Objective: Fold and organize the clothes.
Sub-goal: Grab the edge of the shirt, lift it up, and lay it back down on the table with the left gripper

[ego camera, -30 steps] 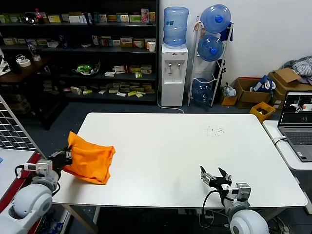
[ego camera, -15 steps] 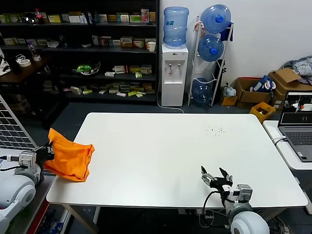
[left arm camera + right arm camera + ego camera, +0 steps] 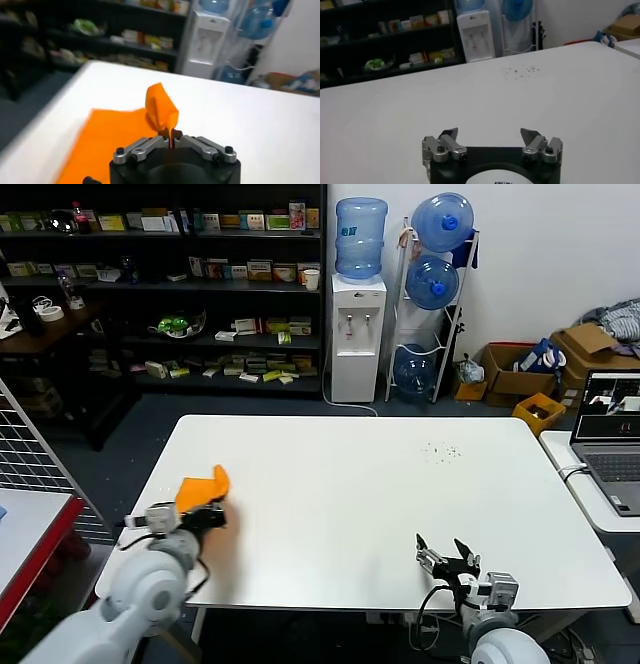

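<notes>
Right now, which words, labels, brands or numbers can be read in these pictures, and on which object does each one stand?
None can be read.
Orange T-shirt: no lettering shows.
Boxes on the shelves: labels too small to read.
Laptop screen: too small to read.
Right tool: a mark at the picture's edge, cut off and unreadable.

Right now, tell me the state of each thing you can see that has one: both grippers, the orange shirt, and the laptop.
Left gripper: shut on the orange T-shirt, near the table's left edge.
Orange T-shirt: pinched by a fold, partly lifted, the rest lying flat on the white table.
Right gripper: open, empty, low over the table's near right part.
Laptop: lid up, screen lit, on the side table.
</notes>
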You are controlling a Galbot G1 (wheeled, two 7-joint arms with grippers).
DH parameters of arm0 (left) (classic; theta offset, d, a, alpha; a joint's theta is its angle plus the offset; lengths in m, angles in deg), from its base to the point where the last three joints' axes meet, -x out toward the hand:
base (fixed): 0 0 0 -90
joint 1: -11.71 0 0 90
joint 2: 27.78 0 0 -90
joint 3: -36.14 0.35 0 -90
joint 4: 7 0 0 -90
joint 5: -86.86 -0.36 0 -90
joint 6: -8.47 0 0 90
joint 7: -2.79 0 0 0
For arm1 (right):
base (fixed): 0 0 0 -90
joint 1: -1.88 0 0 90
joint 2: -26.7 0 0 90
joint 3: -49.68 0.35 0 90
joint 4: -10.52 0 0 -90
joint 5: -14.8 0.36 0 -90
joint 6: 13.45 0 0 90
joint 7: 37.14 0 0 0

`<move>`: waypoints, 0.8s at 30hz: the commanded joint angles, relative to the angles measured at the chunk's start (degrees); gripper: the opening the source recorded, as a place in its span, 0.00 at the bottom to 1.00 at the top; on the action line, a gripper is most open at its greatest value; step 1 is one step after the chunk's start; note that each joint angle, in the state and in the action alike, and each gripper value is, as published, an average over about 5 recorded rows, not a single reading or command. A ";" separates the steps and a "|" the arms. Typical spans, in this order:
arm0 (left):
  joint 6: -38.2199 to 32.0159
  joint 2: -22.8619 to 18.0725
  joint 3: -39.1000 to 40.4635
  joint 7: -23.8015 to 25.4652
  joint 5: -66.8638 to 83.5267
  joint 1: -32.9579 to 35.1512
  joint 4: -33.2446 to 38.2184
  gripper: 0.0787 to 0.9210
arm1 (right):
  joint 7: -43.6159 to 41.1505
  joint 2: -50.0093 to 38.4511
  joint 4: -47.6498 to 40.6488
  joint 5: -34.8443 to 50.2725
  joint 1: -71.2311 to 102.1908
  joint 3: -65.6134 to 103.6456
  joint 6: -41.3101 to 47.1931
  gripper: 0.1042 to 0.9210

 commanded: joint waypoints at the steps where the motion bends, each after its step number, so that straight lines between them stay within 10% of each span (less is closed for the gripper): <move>1: 1.59 -27.81 18.91 -8.41 4.83 -17.35 -12.44 0.04 | 0.18 1.90 0.08 -0.98 0.41 0.20 0.18 0.88; 24: 1.15 -37.47 20.56 -4.90 -3.64 -19.46 -25.67 0.04 | 0.22 -0.08 1.23 0.88 0.47 1.66 0.45 0.88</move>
